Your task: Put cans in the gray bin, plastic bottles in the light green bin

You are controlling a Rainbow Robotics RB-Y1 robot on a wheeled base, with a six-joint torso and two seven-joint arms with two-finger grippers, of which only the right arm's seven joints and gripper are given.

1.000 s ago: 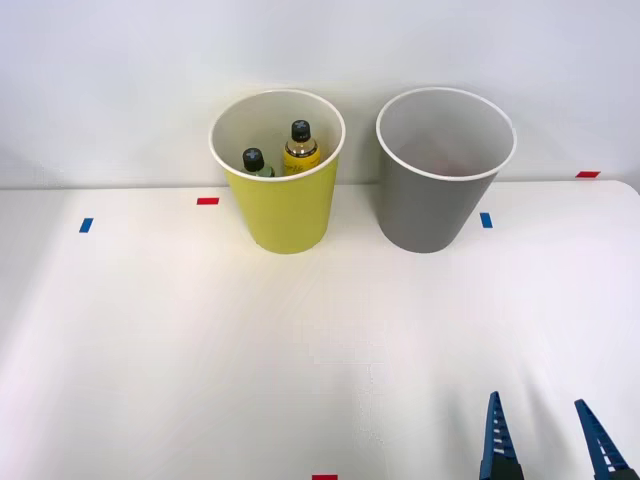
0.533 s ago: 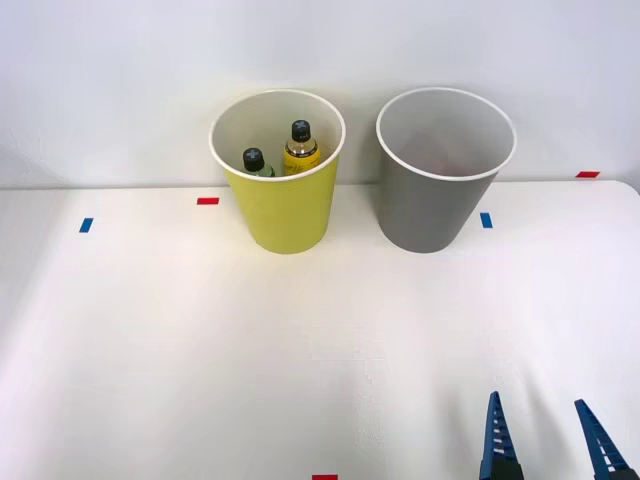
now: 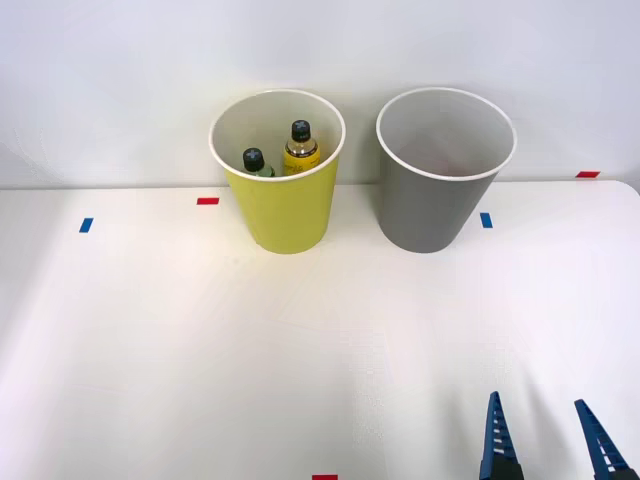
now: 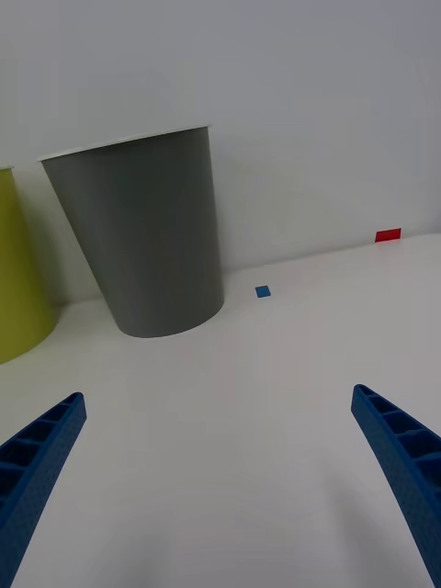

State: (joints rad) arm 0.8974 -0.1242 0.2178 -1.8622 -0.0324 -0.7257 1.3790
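White worktop [image 3: 200,340] is the largest thing, and it carries all the rest. At its far edge, close to the wall, two tall tapered bins stand upright side by side, near each other but not touching. The light green bin [image 3: 280,205] is on the robot's left and the gray bin [image 3: 432,200] is on the right; both have a white rim and a white inside.

Inside the light green bin stand the two plastic bottles: the yellow bottle [image 3: 300,148] and, just beside it, the darker greenish bottle [image 3: 254,162], each with a black cap. So this part of the task looks finished. The inside of the gray bin is mostly pale; low on its wall there is a faint reddish tint, but I cannot tell if this is the can. No can lies on the worktop, so I judge that the sorting is complete or very near to it, with only the can's place uncertain.

The right hand [image 3: 545,440] hovers low over the near right part of the worktop, well apart from both bins. Its two blue ribbed fingers [image 4: 41,450] are spread wide and hold nothing.

Small tape marks are the smallest things: a blue tape mark [image 3: 486,220] just beside the gray bin, and a red tape mark [image 3: 208,201] left of the light green bin.
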